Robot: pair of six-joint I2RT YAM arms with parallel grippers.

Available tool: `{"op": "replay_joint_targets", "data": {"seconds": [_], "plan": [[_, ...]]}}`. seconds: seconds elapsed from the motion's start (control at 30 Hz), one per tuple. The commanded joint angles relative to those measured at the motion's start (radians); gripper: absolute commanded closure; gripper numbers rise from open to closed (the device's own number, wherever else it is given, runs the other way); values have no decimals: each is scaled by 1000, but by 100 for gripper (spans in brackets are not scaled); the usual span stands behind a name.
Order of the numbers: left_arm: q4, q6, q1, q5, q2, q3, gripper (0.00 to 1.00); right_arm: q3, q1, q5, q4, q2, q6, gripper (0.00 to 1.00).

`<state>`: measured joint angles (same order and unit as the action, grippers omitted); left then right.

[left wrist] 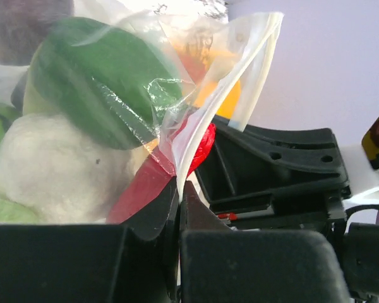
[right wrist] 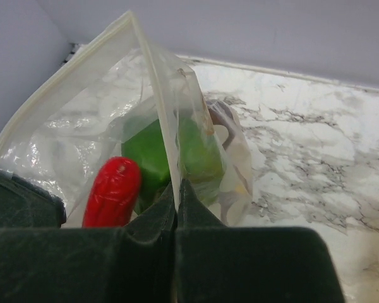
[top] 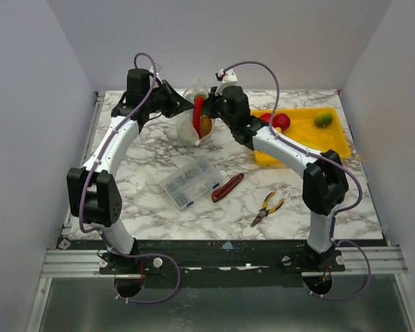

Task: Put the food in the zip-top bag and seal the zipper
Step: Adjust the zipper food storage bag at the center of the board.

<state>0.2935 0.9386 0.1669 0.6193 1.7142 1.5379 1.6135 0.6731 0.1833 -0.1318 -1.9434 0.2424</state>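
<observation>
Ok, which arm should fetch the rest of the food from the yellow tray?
Right, probably. The left fingers and right fingers both pinch the bag, but the yellow tray, holding a red piece and a green piece, lies beside the right forearm.

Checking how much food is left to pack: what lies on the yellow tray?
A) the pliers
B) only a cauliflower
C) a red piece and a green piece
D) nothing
C: the top view shows a red toy piece and a green toy piece lying on the yellow tray, apart from the zip-top bag.
</observation>
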Motion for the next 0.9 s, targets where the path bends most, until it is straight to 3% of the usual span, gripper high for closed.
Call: {"op": "replay_joint_targets", "data": {"seconds": [0.0, 0.17, 0.37, 0.53, 0.7, 0.87], "plan": [[41, -15, 3, -64, 4, -4, 100, -29, 0, -43, -96, 57, 3, 100], [97, -47, -3, -90, 25, -24, 100, -35, -3, -32, -67, 6, -11, 100], [110, -57, 8, -89, -53, 37, 100, 5, -3, -39, -33, 62, -15, 100], [110, -61, 2, -52, 2, 5, 100, -63, -3, -66, -91, 99, 1, 100], [37, -25, 2, -30, -20, -86, 100, -70, -6, -31, -26, 74, 6, 100], [-42, 35, 2, -51, -92, -149, 100, -110, -7, -228, -33, 129, -5, 100]]}}
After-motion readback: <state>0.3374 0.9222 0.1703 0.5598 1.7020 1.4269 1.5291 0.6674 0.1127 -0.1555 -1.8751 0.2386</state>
